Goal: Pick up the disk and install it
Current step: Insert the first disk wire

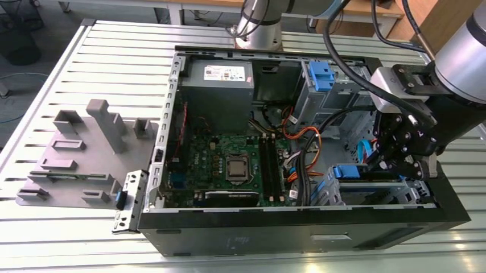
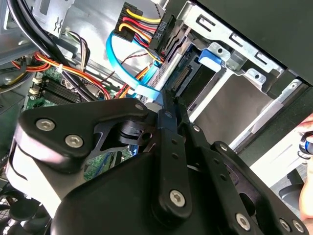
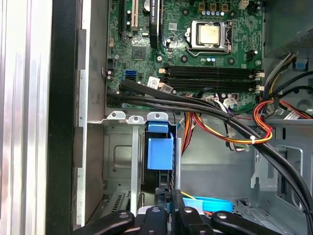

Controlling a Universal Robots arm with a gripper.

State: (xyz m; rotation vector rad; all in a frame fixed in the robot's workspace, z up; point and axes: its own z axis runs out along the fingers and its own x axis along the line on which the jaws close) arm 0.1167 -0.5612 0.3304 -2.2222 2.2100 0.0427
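Tool (image 2: pixel 165 100) linkage is closest to the lens in both wrist views. Fingers look pressed together w/ no gap, and nothing seems pinched between them. The tip is down inside the PC case (image 1: pixel 304 219), at the drive bay (image 3: pixel 120 147) in the corner nearest the exterior view's right.

Disk (image 3: pixel 160 152) is in that bay, standing on edge. Its blue carrier tab faces the first wrist cam, and its connector edge (image 2: pixel 185 76) shows in the second wrist view.

Key relation: disk lies straight ahead of the fingertips, approx. in line w/ them, long axis running on into the bay away from the tool. Tip is just beside the disk's near edge. Can't tell if it's touching or only close, since a flat light-blue cable (image 2: pixel 142 90) crosses right there.

Judgement: disk looks seated or nearly so, so this reads as the install end of the job, not the pickup. One arm only. Case sits on the slatted desk (image 1: pixel 114 62).
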